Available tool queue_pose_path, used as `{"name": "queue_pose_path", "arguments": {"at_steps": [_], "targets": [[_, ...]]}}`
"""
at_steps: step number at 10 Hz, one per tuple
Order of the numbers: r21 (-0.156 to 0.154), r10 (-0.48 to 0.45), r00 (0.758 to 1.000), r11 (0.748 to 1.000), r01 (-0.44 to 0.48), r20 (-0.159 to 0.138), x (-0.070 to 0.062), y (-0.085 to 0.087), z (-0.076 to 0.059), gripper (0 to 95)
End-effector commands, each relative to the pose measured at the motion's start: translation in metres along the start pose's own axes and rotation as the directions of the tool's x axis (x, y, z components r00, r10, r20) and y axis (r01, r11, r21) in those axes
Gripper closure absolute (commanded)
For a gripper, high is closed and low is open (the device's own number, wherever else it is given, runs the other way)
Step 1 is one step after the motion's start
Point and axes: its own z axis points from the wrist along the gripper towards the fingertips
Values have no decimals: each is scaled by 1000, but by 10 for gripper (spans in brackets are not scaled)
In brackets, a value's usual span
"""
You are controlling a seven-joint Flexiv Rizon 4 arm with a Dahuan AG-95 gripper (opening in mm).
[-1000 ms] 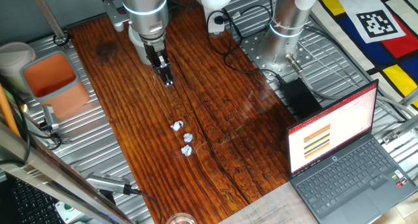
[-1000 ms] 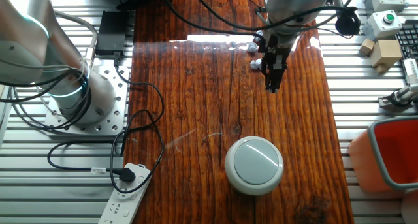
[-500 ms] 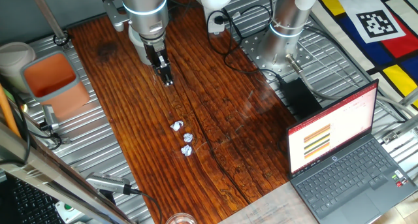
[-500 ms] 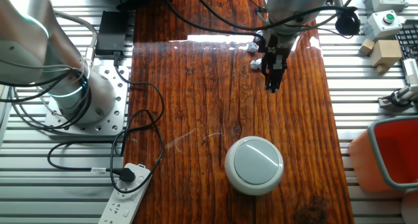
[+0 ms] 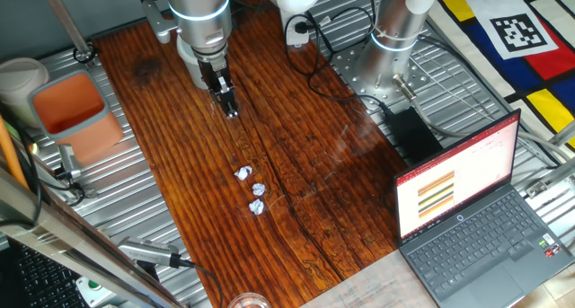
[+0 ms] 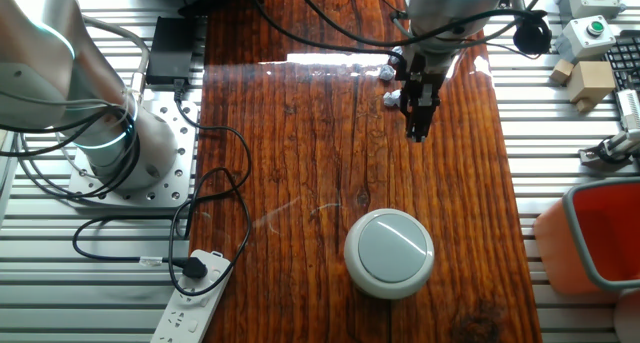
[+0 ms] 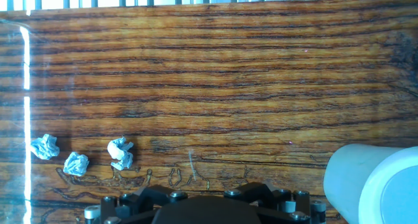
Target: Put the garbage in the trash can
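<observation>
Three tiny crumpled white paper wads (image 5: 257,190) lie in a short row on the wooden table top. They also show in the hand view (image 7: 76,163) at the lower left, and in the other fixed view (image 6: 390,100) partly behind the arm. The trash can (image 6: 389,253), a small light-grey round cup, stands on the wood; its side shows at the hand view's lower right (image 7: 372,181). It is partly hidden in one fixed view. My gripper (image 5: 231,109) hangs above the table between the can and the wads, its fingers wide open and empty. It also shows in the other fixed view (image 6: 417,123).
A rectangular bin with orange inside (image 5: 70,109) and a pale round tub (image 5: 20,76) stand left of the wood. An open laptop (image 5: 472,220), a second arm's base (image 6: 105,133), a power strip with cables (image 6: 195,288) and small blocks (image 6: 590,78) lie around it.
</observation>
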Motion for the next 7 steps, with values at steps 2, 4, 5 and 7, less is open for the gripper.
{"name": "queue_pose_path", "arguments": {"at_steps": [2, 4, 5, 7], "targets": [[-37, -375, 923, 927, 373, -86, 0, 0, 0, 950], [-37, -375, 923, 927, 373, -86, 0, 0, 0, 950], [-37, -375, 923, 927, 373, -86, 0, 0, 0, 950], [-38, -374, 923, 927, 372, -87, -1, 1, -1, 950]]}}
